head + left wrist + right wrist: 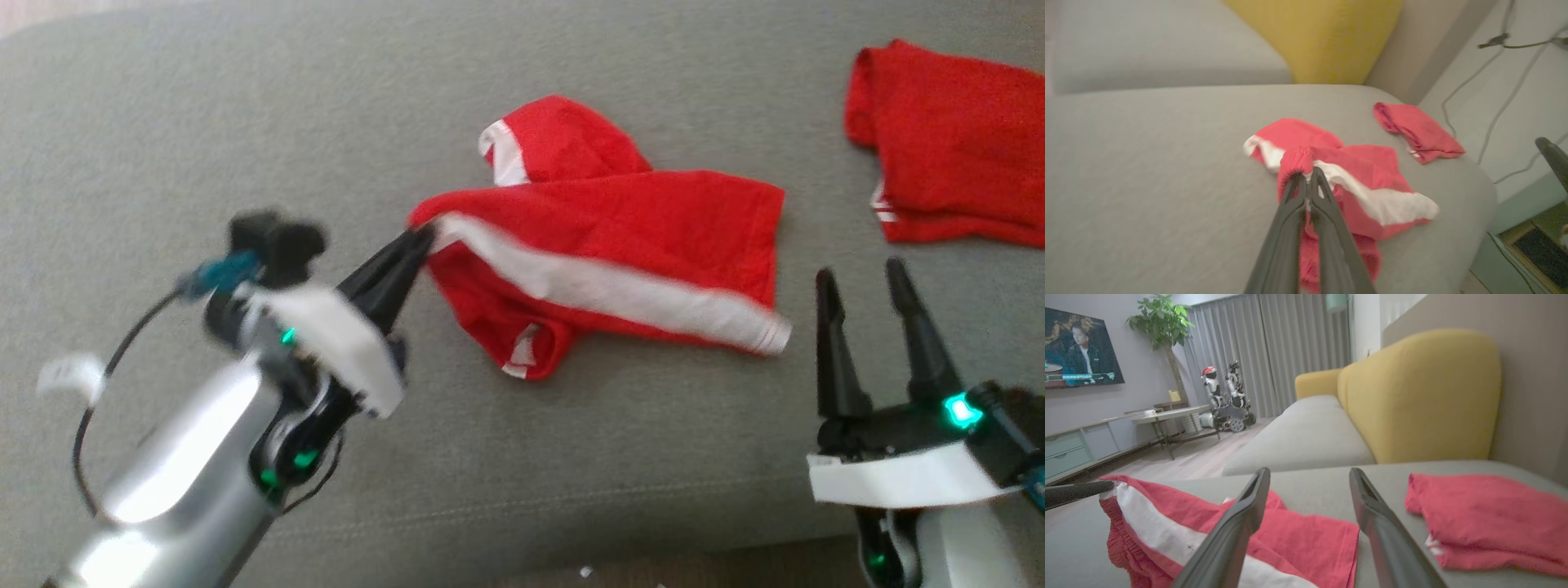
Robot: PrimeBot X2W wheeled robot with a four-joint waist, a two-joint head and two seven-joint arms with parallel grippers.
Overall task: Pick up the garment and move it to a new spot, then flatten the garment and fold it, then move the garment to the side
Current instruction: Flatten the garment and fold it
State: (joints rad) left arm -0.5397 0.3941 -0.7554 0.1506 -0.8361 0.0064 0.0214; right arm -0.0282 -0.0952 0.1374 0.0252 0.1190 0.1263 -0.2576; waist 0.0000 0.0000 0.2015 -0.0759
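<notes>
L claw (423, 237) pinching red garment (637, 237) on grey sofa (245, 122); R claw (860, 269) spread.

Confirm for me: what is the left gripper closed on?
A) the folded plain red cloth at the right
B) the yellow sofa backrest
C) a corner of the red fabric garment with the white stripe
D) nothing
C: the left gripper has its fingers shut on a bunched corner of the red white-striped garment.

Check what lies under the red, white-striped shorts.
The grey sofa seat shows all around the shorts; anything beneath their folded cloth is covered.
</notes>
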